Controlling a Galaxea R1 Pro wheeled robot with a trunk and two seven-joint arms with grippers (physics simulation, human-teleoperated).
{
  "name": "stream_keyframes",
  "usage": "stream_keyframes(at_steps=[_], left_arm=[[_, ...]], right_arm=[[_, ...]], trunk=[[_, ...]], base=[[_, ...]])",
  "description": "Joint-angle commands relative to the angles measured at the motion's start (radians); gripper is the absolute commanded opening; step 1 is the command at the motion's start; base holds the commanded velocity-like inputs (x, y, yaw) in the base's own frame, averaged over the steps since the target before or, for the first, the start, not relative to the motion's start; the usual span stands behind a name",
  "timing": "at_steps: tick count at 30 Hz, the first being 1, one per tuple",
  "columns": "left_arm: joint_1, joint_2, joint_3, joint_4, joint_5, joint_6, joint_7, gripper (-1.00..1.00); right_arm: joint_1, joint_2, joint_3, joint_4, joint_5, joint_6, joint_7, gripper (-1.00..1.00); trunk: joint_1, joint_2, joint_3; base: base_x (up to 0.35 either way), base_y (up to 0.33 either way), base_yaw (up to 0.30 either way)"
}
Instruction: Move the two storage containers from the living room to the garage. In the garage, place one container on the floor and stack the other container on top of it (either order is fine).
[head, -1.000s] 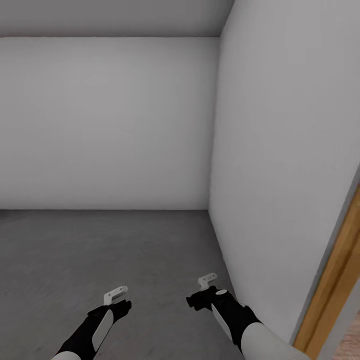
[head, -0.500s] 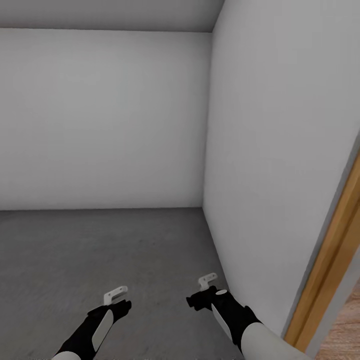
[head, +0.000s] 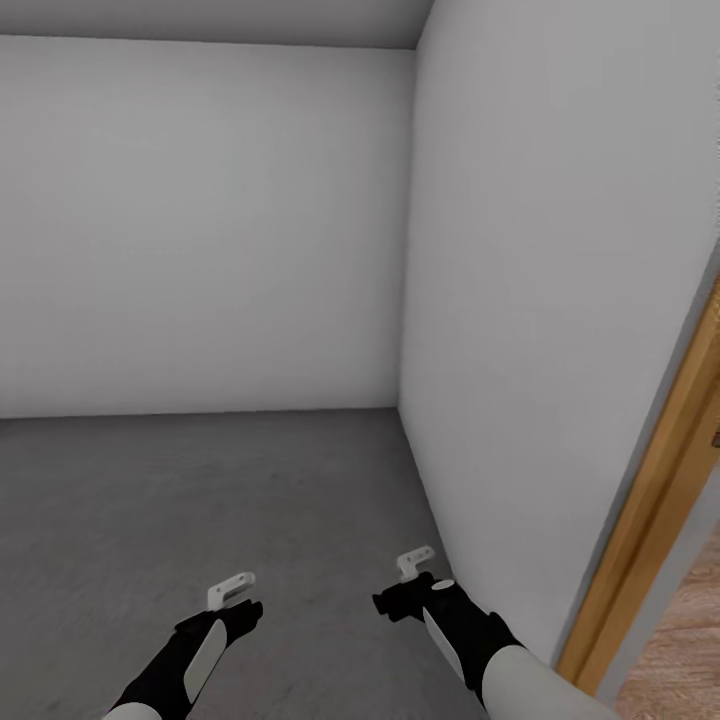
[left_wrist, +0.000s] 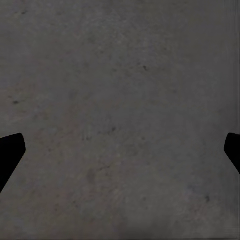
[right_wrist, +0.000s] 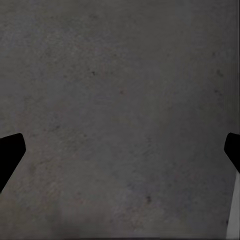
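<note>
- While both arms hang low at the near edge of the head view, the left gripper and the right gripper carry nothing; each wrist view shows two dark fingertips spread wide apart at the picture's sides over bare concrete, so both sets of jaws stand parted and empty.
- Under them lies the rough, mottled grey concrete floor of the garage, reaching from the near edge to the far wall.
- At the near right, the light wooden door frame and a strip of pale wood-plank flooring take up more of the picture than a second ago, and the corner of the white walls sits further left; the whole view has swung, so the camera has turned right and the arms keep their pose.
- Neither orange-red storage container can be seen, so where they lie cannot be told from these views.
- My judgement: the robot is turning toward the doorway, likely to go for a container in the living room; the frame at the right is the thing to steer clear of.
</note>
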Motion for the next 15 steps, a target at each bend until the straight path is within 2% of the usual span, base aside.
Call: stream_keyframes(at_steps=[1, 7, 15], left_arm=[[0.0, 0.0, 0.003, -0.003, 0.011, 0.005, 0.005, 1.0], [0.0, 0.0, 0.003, -0.003, 0.011, 0.005, 0.005, 1.0], [0.0, 0.0, 0.003, -0.003, 0.011, 0.005, 0.005, 1.0]], right_arm=[[0.0, 0.0, 0.0, -0.002, 0.011, 0.005, 0.004, 1.0], [0.0, 0.0, 0.0, -0.002, 0.011, 0.004, 0.004, 1.0], [0.001, 0.0, 0.0, -0.002, 0.011, 0.004, 0.003, 1.0]], trunk=[[0.0, -0.001, -0.003], [0.0, -0.001, -0.011], [0.0, -0.001, -0.018]], base=[[0.0, 0.0, -0.143], [0.0, 0.0, -0.171], [0.0, 0.0, -0.23]])
